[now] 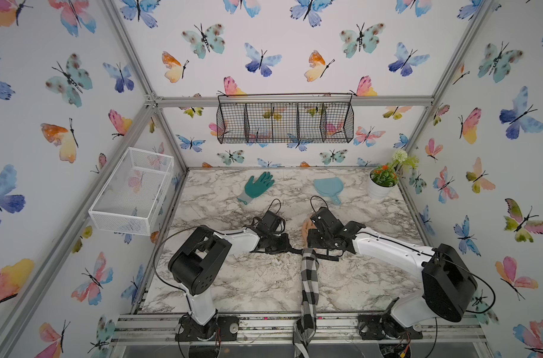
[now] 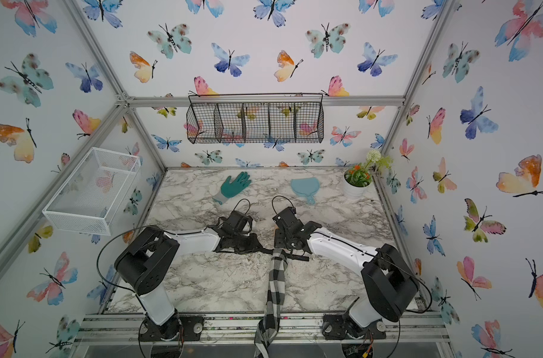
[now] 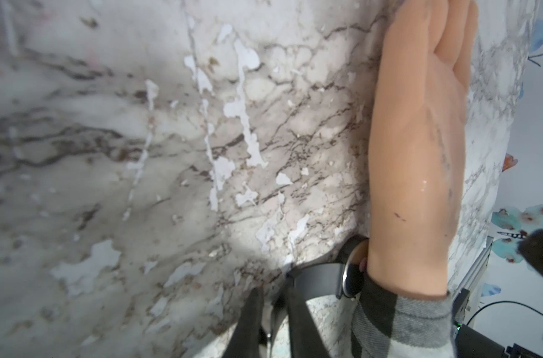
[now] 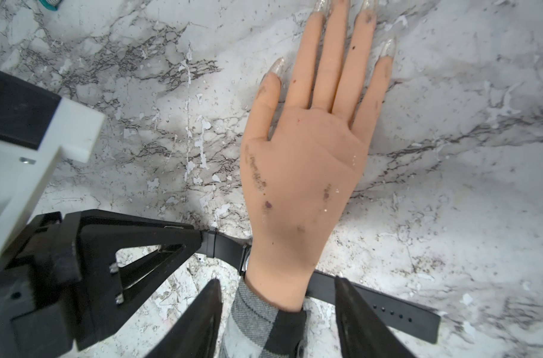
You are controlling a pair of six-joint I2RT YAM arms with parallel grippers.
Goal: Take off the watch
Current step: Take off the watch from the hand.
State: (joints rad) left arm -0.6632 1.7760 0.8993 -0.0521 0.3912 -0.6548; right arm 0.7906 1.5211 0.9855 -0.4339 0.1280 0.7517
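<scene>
Unbuckled watch (image 4: 226, 249) not off yet: it lies flat on the desk (image 4: 450, 155), passing under the wrist of the mannequin hand (image 4: 301, 173). Dial sits at the thumb side, holed strap end trails out past the little-finger side. On the thumb side the left claw (image 3: 273, 297) looks pinched on the buckle-end strap, likely to drag the watch out sideways. The right claw (image 4: 276, 282) is spread wide, straddling the wrist beside the checked sleeve (image 4: 257, 322), probably to steady the arm. One finger is above the holed strap, contact unclear.

Containers:
- black wire basket (image 1: 285, 122), on the wall beyond the fingertips: five compartments, nothing seen inside.
- white mesh basket (image 1: 121, 217), thumb side, well apart: looks empty.
- white pot (image 1: 378, 190): holds flowers (image 1: 385, 173).
</scene>
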